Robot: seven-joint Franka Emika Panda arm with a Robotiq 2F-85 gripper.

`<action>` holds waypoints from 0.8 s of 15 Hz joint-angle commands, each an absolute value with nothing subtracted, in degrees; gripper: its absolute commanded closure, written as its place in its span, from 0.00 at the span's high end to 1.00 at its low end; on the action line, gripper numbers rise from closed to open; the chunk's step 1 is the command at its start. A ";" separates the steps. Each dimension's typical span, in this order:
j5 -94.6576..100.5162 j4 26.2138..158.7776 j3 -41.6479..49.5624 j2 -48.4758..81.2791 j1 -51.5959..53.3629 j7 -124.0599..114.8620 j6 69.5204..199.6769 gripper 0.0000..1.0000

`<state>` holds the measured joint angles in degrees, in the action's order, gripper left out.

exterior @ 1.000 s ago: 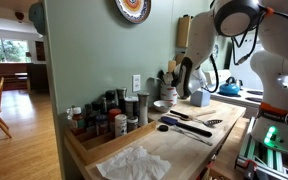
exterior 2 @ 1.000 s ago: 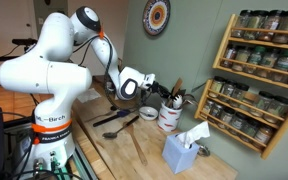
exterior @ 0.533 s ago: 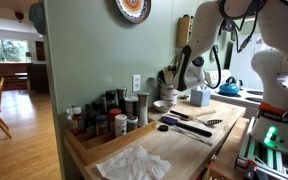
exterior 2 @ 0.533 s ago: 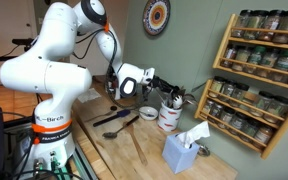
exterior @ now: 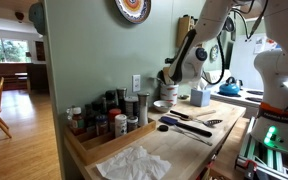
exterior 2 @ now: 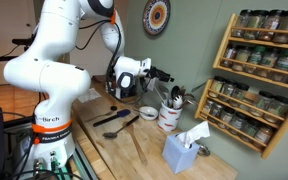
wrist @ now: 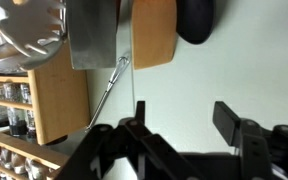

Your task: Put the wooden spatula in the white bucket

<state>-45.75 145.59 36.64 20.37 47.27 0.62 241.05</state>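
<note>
Hovering over the white bucket (exterior 2: 169,118) at the rear edge of the surface (exterior 2: 159,150), my fingers (wrist: 234,122) stand apart, empty. The wooden spatula (wrist: 154,30) is seemingly inside. I judge placement done; next, withdraw clear.

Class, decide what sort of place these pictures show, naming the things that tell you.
Probably a home kitchen: a wooden wall rack of spice jars, a white cylindrical pot holding utensils, and dark cooking utensils on the wooden counter.

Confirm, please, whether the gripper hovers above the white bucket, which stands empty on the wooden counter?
Not quite: the white bucket is not empty; several utensils stick out of its top, as an exterior view shows. The gripper does hover above it, and it stands on the wooden counter.
</note>
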 commanded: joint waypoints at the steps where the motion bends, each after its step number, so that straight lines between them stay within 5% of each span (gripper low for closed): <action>1: -47.28 147.85 23.85 11.36 36.33 9.50 241.60 0.99; 8: -55.16 151.12 5.38 -1.74 19.11 23.02 236.38 1.00; 12: -66.87 152.27 3.37 -11.95 18.28 36.84 224.97 1.00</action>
